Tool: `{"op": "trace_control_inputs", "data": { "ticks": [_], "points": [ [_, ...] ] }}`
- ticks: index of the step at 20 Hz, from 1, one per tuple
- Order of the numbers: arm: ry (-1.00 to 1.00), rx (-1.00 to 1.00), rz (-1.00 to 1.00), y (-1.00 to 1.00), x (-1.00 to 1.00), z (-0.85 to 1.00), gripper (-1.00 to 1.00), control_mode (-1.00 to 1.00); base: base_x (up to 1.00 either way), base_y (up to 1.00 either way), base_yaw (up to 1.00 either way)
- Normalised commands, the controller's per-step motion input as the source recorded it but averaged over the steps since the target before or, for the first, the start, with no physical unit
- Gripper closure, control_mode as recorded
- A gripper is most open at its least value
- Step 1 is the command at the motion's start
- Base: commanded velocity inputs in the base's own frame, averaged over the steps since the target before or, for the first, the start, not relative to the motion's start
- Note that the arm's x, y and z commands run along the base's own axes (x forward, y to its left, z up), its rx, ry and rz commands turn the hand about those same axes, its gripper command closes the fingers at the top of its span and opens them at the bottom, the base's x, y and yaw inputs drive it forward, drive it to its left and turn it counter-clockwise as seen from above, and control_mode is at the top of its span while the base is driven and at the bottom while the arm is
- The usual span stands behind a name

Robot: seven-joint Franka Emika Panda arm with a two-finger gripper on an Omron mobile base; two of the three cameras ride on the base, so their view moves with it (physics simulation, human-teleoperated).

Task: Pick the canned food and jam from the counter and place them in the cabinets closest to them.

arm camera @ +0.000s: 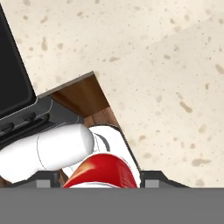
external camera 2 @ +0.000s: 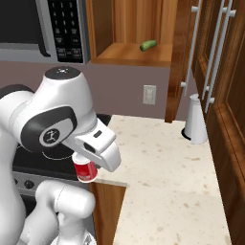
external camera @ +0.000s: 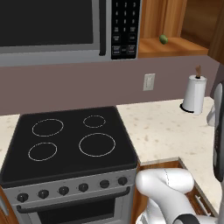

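1. Red can (external camera 2: 86,170) sits clamped in your gripper (arm camera: 99,181), held above the counter (external camera 2: 162,172) edge beside the stove (external camera: 70,140).
2. You see the open wooden cabinet (external camera 2: 129,52) above, a green item (external camera 2: 148,45) on its shelf.

Speckled cream worktop (external camera: 162,127) right of black four-ring stove (external camera: 70,142). Grey microwave (external camera: 65,26) above the stove. Mauve back wall (external camera: 65,85) with white outlet (external camera: 148,82). White paper-towel roll (external camera: 194,94) standing far right.
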Motion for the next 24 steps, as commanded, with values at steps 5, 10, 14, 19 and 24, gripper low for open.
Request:
{"op": "trace_control_inputs", "data": {
  "ticks": [5, 10, 14, 19, 24],
  "points": [
    [0.00, 0.00, 0.00, 0.00, 0.00, 0.00, 1.00, 1.00, 0.00, 0.00, 0.00],
    [0.00, 0.00, 0.00, 0.00, 0.00, 0.00, 1.00, 1.00, 0.07, 0.00, 0.00],
    [0.00, 0.00, 0.00, 0.00, 0.00, 0.00, 1.00, 1.00, 0.26, 0.02, 0.00],
    [0.00, 0.00, 0.00, 0.00, 0.00, 0.00, 1.00, 1.00, 0.36, 0.10, 0.00],
    [0.00, 0.00, 0.00, 0.00, 0.00, 0.00, 1.00, 1.00, 0.46, 0.15, 0.00]
  ]
}}
